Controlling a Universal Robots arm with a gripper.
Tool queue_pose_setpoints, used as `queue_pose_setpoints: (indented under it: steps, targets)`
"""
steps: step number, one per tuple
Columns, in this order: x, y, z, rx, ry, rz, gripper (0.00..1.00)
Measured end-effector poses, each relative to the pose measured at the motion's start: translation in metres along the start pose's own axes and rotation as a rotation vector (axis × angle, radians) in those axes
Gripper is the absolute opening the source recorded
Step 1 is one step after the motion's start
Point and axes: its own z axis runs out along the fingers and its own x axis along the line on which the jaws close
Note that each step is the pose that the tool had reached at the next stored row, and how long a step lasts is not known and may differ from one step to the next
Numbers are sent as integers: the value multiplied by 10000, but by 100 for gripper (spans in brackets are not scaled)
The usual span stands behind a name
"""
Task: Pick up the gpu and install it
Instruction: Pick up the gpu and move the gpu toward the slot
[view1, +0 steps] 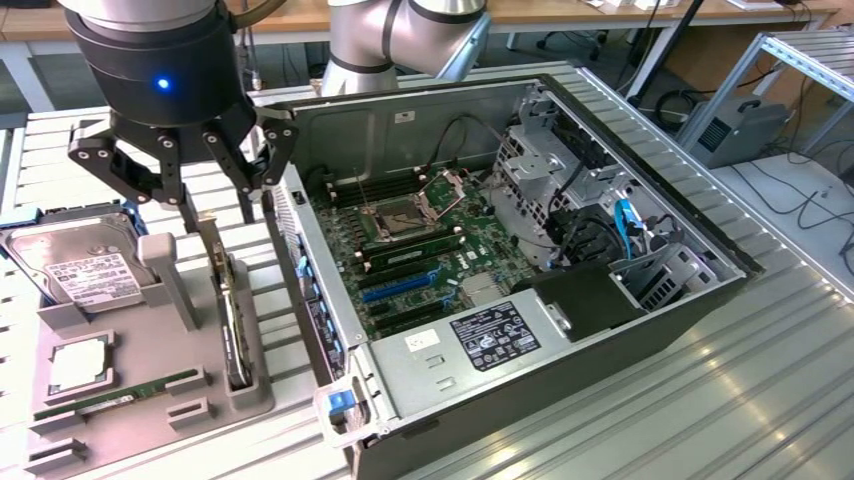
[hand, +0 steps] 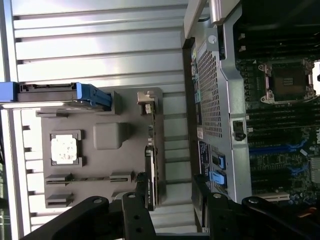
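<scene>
- Right now my tool (view1: 207, 197) hangs part open, jaws not spread as far as they go, and it holds nothing.
- Straight below it the gpu (view1: 235, 325) stands on its long edge in a slot of the grey tray (view1: 134, 340), clear of my tool; nothing of mine touches it.
- From the wrist, the gpu (hand: 150, 175) runs as a thin dark strip away from my tool (hand: 172, 220). Its near end lies about in the gap between my fingers (hand: 134, 220), closer to one than the other. Its metal bracket (hand: 145, 98) is at the far end.
- On the side of my tool away from the case, the same tray carries a drive (view1: 78, 268), a chip (view1: 83, 366) and a memory stick (view1: 120, 393); none is my concern.
- On the other side of my tool, close beside the tray, the open case (view1: 400, 120) lies on the desk (view1: 761, 390) with its board (view1: 414, 240) facing up.
- The blue slots (view1: 400, 287) on that board look bare to me, with no card seated, though cables and brackets hide part of the board.
- So I judge the task barely begun. I am lined up over the gpu, but the pick-up is not yet made. The carry to the case and the seating in a slot are all left.
</scene>
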Motion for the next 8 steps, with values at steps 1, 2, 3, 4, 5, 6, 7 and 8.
queue_pose_setpoints:
  steps: [1,2,3,4,5,6,7,8]
  targets:
    - [4,2,6,-12,1,0,48]
    - [8,4,13,-24,2,1,48]
    - [9,5,14,-26,2,1,48]
    - [10,5,16,-30,2,1,48]
    - [11,6,18,-32,3,1,48]
    - [12,7,19,-35,3,1,48]
    - [13,8,22,-38,3,1,48]
    - [14,10,26,-42,2,1,48]
